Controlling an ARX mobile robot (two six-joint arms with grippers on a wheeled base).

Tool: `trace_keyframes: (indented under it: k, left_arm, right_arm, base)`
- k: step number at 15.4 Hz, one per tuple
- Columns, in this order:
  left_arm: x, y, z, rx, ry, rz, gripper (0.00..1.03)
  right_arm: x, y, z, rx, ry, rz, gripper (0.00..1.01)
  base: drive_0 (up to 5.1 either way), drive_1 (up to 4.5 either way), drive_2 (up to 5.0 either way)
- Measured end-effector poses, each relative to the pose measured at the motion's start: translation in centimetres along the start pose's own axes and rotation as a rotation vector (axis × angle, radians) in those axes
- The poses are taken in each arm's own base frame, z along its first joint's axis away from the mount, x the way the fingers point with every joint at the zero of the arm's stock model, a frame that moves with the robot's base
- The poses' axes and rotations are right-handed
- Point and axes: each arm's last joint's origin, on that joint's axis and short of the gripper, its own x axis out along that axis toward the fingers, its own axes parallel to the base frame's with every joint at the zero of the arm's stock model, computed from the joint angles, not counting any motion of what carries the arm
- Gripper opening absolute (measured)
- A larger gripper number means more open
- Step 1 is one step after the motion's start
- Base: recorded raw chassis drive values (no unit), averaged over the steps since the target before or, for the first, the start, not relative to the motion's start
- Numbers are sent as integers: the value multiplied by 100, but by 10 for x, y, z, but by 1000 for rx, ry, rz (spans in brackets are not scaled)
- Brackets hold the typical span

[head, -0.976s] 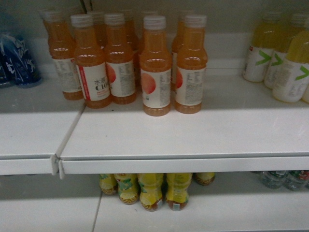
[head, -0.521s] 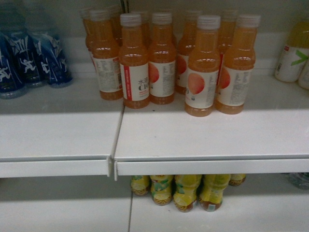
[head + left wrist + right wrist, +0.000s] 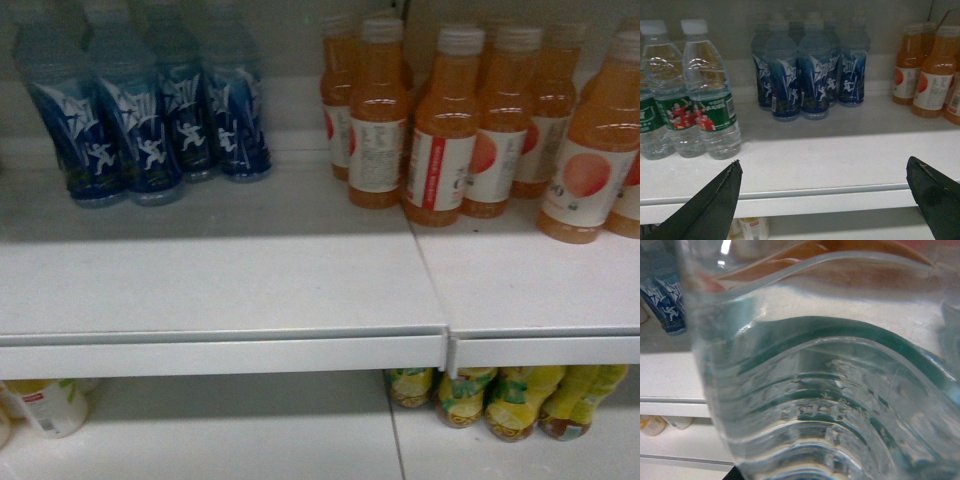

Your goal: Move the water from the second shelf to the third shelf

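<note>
A clear ribbed water bottle [image 3: 820,390] with a green label band fills the right wrist view, very close to the camera. It is held in my right gripper, whose jaws are hidden behind it apart from a dark sliver [image 3: 730,474] at the bottom edge. In the left wrist view, three more water bottles [image 3: 707,95] with green labels stand at the left of a white shelf [image 3: 840,155]. My left gripper [image 3: 823,167] hangs open in front of that shelf's edge, holding nothing. Neither gripper shows in the head view.
Dark blue bottles [image 3: 150,120] stand at the shelf's back left and orange juice bottles [image 3: 450,130] to their right. A seam [image 3: 447,345] splits the shelf board [image 3: 220,290]. Below are yellow bottles [image 3: 510,400] and a white bottle [image 3: 50,405].
The head view has swung left. The orange bottles slid to the right of the picture and the blue bottles came in at the left.
</note>
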Motion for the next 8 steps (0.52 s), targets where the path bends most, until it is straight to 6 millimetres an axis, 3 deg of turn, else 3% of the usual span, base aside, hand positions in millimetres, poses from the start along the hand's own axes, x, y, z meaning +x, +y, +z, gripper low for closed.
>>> trace_keyframes:
  k: [8]
  left_arm:
    - [0, 0, 0, 0, 1, 0, 98]
  right_arm:
    - [0, 0, 0, 0, 0, 0, 39]
  base:
    - [-512, 233, 233]
